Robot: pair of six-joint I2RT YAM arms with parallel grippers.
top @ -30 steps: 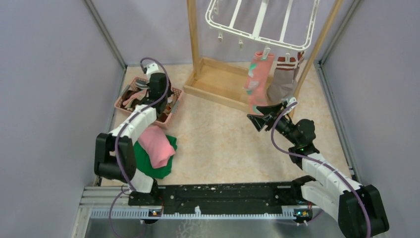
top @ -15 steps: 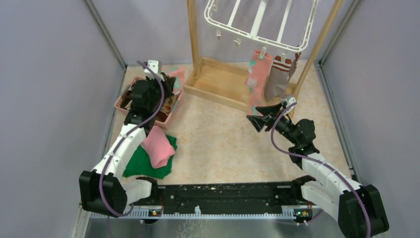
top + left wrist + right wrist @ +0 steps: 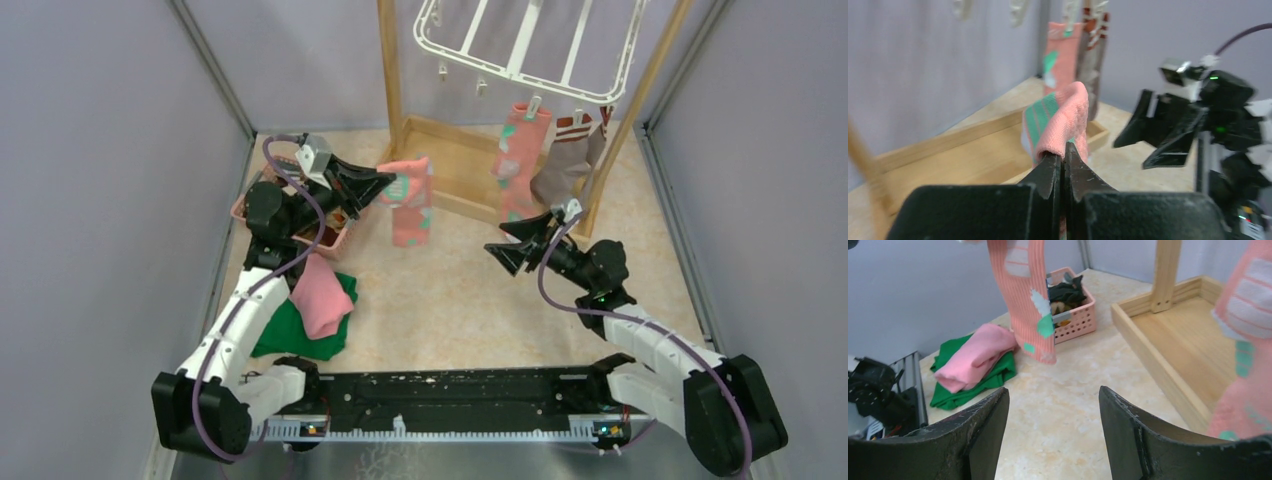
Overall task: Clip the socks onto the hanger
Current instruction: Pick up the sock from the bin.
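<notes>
Already off the worktop, one salmon sock hangs from the left fingers, which are clenched on a fold at its upper end; the wrist view shows the two tips pressed together with the fabric bunched above them. This sock dangles freely between the pink basket and the wooden frame stand, touching neither.

Three more socks are clipped side by side to the white hanger: a second salmon one and two grey-brown ones with striped cuffs. That makes four socks out of the basket. Further dark and brown ones lie heaped inside it, too tangled to count. Two free clips dangle from the rim to the left of the hung socks.

The right fingers are spread wide and grasp nothing. They sit just below the toe of the clipped salmon sock and are well apart from the held one.

Two folded cloths, one pink on one green, lie by the left arm. Bare worktop stretches from the stand's base to the arm mounts, bounded by grey walls on both sides.
</notes>
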